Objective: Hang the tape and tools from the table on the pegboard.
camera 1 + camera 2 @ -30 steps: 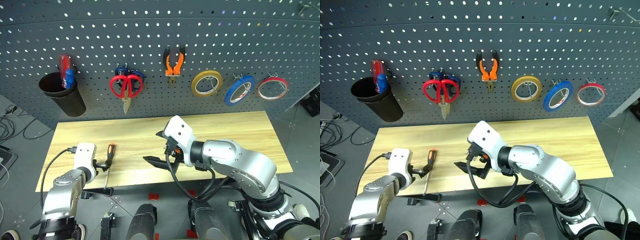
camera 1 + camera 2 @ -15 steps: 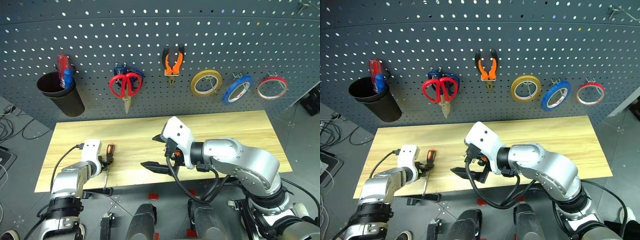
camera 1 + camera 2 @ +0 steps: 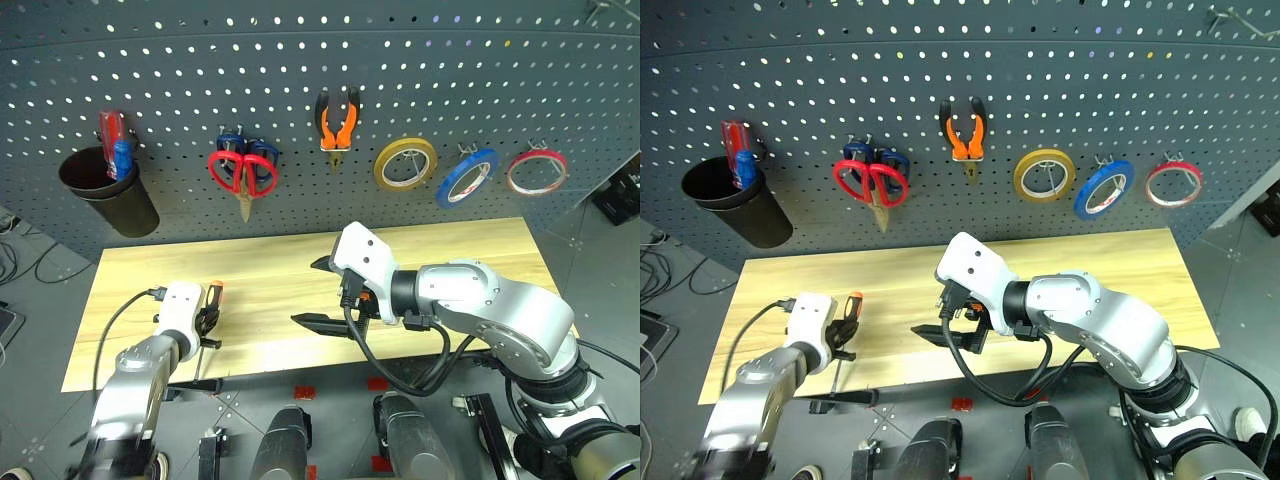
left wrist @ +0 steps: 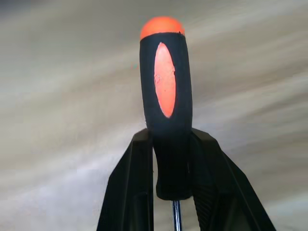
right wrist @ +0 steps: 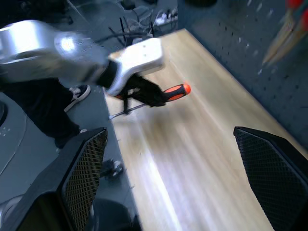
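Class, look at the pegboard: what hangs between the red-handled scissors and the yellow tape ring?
The orange-handled pliers hang between the red-handled scissors and the yellow tape ring, as both eye views show.

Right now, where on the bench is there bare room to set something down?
The table is bare along its whole right end, right of the open right gripper, and in the back strip under the pegboard. It is crowded at the front left, where the left gripper, shut on the screwdriver, works.
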Motion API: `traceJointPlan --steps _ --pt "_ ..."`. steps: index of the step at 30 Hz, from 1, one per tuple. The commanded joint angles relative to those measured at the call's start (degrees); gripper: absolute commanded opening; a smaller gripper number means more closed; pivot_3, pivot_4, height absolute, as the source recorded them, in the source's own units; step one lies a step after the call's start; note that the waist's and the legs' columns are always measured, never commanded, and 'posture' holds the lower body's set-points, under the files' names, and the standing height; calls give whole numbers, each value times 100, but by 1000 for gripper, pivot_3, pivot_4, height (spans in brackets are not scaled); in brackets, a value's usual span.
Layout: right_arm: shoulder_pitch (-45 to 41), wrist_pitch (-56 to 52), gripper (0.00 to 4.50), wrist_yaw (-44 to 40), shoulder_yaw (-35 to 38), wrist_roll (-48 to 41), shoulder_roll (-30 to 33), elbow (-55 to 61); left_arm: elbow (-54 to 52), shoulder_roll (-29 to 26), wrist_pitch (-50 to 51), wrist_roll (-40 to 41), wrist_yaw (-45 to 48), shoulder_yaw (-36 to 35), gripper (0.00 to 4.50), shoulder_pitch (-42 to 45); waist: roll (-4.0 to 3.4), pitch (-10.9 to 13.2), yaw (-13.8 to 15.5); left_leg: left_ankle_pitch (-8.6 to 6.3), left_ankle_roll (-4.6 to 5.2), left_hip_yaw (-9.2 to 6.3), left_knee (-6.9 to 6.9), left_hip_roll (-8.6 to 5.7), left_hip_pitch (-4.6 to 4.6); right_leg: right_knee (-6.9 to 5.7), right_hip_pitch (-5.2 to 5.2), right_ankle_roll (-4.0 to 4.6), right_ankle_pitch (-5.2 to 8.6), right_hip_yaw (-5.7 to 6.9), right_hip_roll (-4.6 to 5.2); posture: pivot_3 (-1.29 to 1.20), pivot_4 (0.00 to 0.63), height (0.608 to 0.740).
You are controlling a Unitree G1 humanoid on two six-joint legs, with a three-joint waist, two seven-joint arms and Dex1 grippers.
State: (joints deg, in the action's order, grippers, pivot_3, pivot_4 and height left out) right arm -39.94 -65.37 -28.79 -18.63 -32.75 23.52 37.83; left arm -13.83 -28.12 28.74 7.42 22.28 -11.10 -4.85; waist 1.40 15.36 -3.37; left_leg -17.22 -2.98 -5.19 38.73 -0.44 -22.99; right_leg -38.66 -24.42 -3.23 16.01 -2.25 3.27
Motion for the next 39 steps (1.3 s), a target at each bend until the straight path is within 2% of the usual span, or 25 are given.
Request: traceJointPlan --steps 1,4,7,13,18,22,27,31,35,39 --pt "-226 190 4500 -119 407 -114 26 78 -1309 53 -611 -143 -234 -301 667 -250 1 -12 63 1 -2 -5 0 -1 -1 0 4 2 -1 3 1 -35 195 740" --pt "-408 268 4500 -203 670 -155 79 -59 -2033 86 -965 -379 -564 -547 667 -260 11 -31 130 -1 3 -4 5 -6 0 1 11 10 -7 9 -4 -24 182 740" --pt "-562 414 4500 -264 749 -110 49 -284 -2239 -73 -1009 -107 -420 -679 667 308 15 -82 184 0 2 5 6 -7 3 -1 12 9 -7 10 -10 -5 159 740" --pt "-704 635 4500 -330 850 -60 34 -562 -1610 -665 -488 507 -651 -1530 667 2551 59 -152 178 5 -3 33 12 -8 2 -17 11 9 -7 13 -28 5 136 740" --pt "-786 747 4500 -320 897 -13 22 -697 -750 -1038 -535 636 -689 -1897 667 3419 69 -242 116 4 -3 44 6 -7 9 -9 5 9 -7 1 -29 5 131 740" --pt "-858 810 4500 -285 913 9 -7 -762 -291 -1140 -846 554 -609 -1861 667 3392 69 -255 119 5 -4 43 11 -6 10 -17 4 9 -7 4 -29 -9 127 740" --pt "-918 895 4500 -246 914 23 -54 -821 390 -1057 -1733 308 -675 -1837 667 3088 73 -287 120 5 -4 42 12 -8 9 -16 0 9 -7 -1 -24 -9 122 740" --pt "-943 936 4500 -219 928 -7 -124 -849 942 -944 -2334 139 -855 -1633 667 3264 78 -314 127 5 -4 42 13 -7 9 -21 -2 9 -7 1 -24 -10 120 740" --pt "-956 953 4500 -217 929 13 -151 -854 1126 -891 -2536 122 -970 -1603 667 3339 101 -343 126 5 -4 42 15 -9 8 -23 -2 9 -7 0 -24 -10 120 740" --pt "-937 957 4500 -220 945 -1 -157 -847 1114 -759 -2505 234 -1091 -1780 667 3062 99 -398 95 5 -4 42 14 -9 8 -26 -7 9 -7 -1 -23 -20 117 740"
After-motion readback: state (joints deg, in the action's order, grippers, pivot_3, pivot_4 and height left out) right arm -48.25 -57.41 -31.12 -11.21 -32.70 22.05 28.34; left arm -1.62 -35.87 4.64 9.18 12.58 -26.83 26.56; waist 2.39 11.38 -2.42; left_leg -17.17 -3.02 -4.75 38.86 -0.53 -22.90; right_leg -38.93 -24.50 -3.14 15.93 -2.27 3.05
